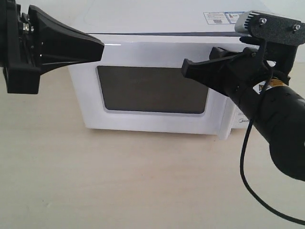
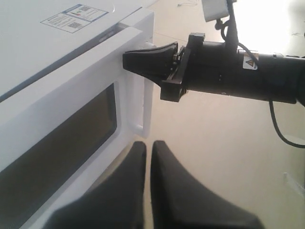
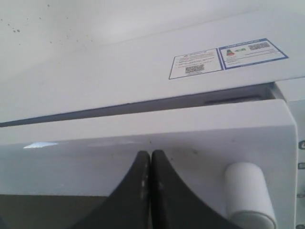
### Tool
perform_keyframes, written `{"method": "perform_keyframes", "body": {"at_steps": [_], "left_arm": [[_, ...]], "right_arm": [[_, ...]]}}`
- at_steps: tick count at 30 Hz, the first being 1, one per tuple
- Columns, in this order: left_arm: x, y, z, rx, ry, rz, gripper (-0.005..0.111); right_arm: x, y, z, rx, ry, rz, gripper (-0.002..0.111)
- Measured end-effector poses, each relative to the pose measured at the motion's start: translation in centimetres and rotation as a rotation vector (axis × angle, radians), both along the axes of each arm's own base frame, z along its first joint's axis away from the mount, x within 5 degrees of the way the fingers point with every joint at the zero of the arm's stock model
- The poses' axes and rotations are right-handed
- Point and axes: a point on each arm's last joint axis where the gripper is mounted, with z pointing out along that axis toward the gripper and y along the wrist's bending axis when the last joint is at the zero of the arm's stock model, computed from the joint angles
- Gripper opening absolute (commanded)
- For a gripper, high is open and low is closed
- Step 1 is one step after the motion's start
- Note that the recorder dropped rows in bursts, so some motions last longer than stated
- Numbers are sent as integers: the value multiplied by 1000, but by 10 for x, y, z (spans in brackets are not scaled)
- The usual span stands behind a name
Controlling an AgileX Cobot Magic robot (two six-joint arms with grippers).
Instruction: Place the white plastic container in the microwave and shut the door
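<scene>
The white microwave (image 1: 157, 19) stands on the table with its door (image 1: 143, 52) almost against the body; a thin dark gap shows along the door's top edge (image 3: 143, 106). My right gripper (image 1: 187, 68) is shut, and its tip (image 3: 150, 155) rests against the door's upper face beside the white bar handle (image 3: 248, 188). My left gripper (image 1: 100, 47) is shut on nothing and hovers at the microwave's upper left corner, its tips (image 2: 148, 144) in front of the door. The white plastic container is out of view.
The door's dark window (image 1: 152, 90) shows nothing inside. Label stickers (image 1: 221, 18) lie on the microwave's top. A black cable (image 1: 248, 181) hangs from the right arm over the pale wooden table (image 1: 119, 181).
</scene>
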Motion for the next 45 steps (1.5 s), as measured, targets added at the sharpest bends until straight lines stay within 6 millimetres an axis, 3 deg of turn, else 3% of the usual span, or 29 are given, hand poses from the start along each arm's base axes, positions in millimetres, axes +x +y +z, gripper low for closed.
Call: {"method": "perform_keyframes", "body": {"at_steps": [16,26,36,45], "left_arm": [[0,0,0,0,-1,2,4],[0,0,0,0,0,0,4],[0,0,0,0,0,0,4],[0,0,0,0,0,0,4]], "right_arm": [[20,16,7,-48,-7,-34,0],[26,22,2,-83,3,-43,0],[33,16,-2,-84,25,-68,0],[26,10,14,-60,80,-11,0]]}}
